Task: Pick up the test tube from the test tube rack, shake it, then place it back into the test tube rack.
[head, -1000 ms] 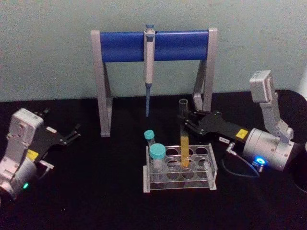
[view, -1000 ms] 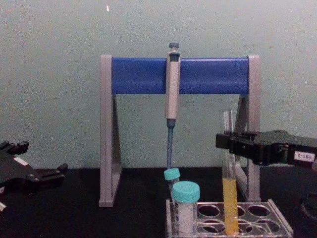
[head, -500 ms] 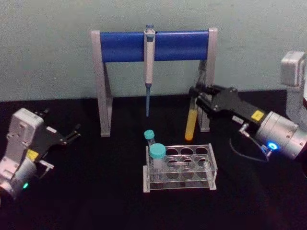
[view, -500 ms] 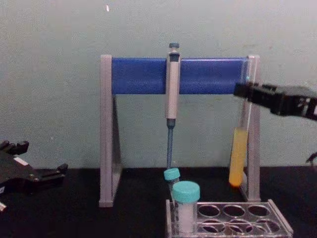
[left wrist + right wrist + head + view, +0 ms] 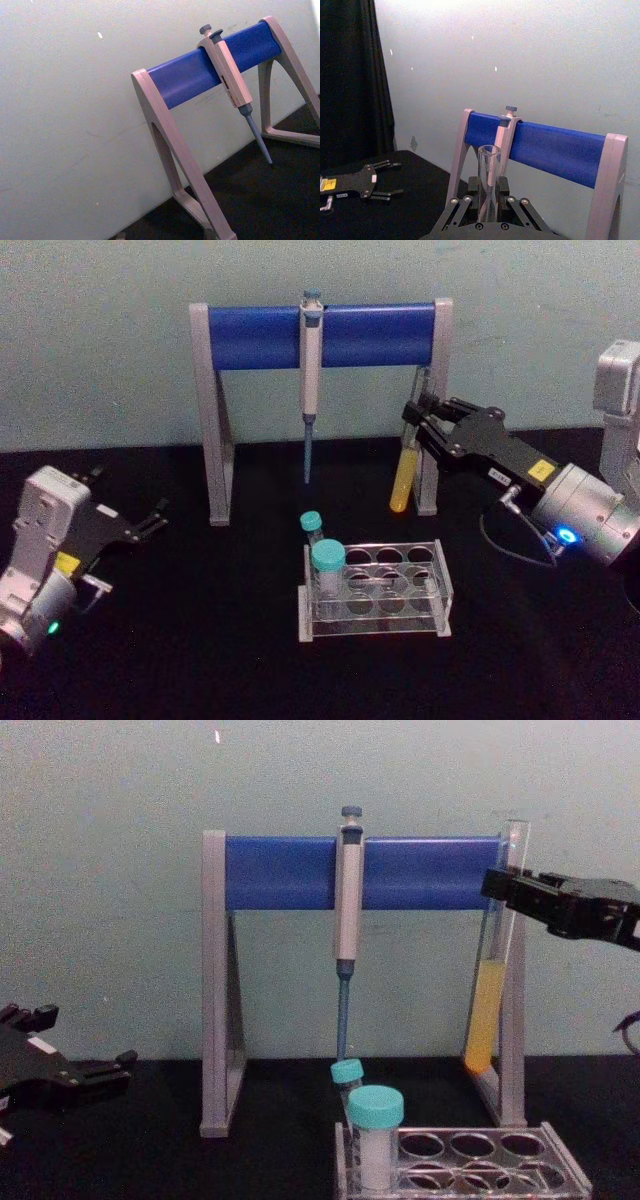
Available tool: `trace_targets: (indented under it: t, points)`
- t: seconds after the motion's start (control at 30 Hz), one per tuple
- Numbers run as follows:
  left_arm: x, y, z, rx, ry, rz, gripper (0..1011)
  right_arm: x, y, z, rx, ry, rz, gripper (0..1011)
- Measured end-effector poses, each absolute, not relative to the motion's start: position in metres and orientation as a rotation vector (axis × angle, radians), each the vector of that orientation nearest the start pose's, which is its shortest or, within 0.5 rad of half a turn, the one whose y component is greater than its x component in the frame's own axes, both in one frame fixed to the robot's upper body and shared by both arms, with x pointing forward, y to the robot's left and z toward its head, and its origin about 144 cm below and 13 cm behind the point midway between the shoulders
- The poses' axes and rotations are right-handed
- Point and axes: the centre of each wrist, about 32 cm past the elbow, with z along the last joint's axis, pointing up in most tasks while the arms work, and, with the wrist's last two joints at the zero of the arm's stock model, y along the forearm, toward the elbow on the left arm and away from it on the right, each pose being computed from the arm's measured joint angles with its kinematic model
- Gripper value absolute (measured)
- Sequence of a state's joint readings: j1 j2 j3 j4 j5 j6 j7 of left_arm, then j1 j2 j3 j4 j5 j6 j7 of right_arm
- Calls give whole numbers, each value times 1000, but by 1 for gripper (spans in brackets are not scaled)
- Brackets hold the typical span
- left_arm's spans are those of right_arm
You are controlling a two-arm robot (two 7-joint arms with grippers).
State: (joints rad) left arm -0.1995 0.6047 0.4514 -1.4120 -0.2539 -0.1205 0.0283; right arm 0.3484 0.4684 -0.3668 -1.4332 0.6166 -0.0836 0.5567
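right fingers (image 5: 424, 428) clamp test tube (image 5: 406, 462), yellow liquid (image 5: 402, 490) inside, test tube rack (image 5: 372, 628) below, left fingers (image 5: 150, 521) spread

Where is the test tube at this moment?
Head view: the test tube hangs tilted in the right gripper, above and behind the test tube rack, by the pipette stand's right leg; the left gripper sits idle far left.

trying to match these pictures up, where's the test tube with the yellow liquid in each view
head view: test tube right of centre, at the right leg of the stand, held by the right gripper.
chest view: test tube far right, tilted.
right wrist view: the test tube's clear top rises from the gripper, before the blue bar.
left wrist view: the stand with its pipette.
shared landmark: the stand's blue bar.
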Motion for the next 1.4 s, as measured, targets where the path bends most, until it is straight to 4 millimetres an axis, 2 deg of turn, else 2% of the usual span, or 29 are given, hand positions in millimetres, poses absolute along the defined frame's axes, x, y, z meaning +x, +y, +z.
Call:
trace_targets:
  t: [0.5,0.9,1.1,1.4]
  points:
    - [489,310,1140,304,-285,1248,1001,536,-273,1208,152,-101,-638,233]
    - [489,310,1140,304,-285,1248,1001,523,-298,1215,94,-125,-514,233]
    - [489,310,1140,304,-285,1248,1001,521,-310,1217,28,-137,-537,233]
    - [489,310,1140,304,-285,1248,1001,521,-323,1225,-6,-158,-679,233]
